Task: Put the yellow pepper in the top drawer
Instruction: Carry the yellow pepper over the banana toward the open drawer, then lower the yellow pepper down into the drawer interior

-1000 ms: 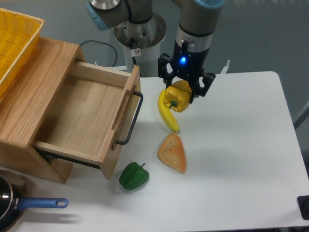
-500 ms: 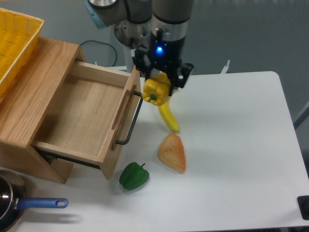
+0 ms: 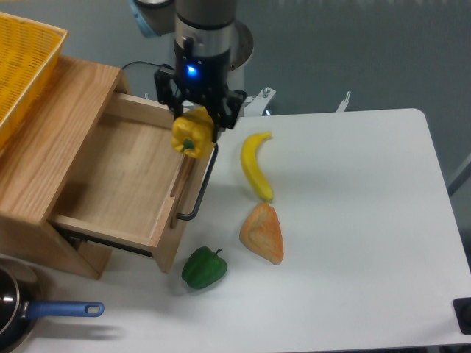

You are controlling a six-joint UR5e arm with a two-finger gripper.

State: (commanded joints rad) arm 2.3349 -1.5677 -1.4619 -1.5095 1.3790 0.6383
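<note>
Currently: white desk [image 3: 353,220], wooden cabinet [image 3: 51,132] on its left side with the top drawer [image 3: 118,176] pulled open toward desk centre, black bar handle [image 3: 199,184] on the drawer front. Yellow basket [image 3: 22,66] sits on the cabinet top at the far left corner. Arm [image 3: 206,37] comes down from the far edge; gripper [image 3: 197,121] with a blue light lit, jaws closed around the yellow pepper [image 3: 191,134], held in the air. Pepper hangs over the drawer's front panel, right at the rim, stem end facing the near side. Banana [image 3: 255,165] lies on the desk right of the handle, apart from it. Orange wedge-shaped item [image 3: 263,232] just nearer than the banana's tip, mid-desk. Green pepper [image 3: 204,268] sits on the desk by the drawer's near front corner. Pan [image 3: 9,312] with blue handle [image 3: 62,309] at the near left corner, partly cut off. Dark object at the near right corner, can't tell what.
</note>
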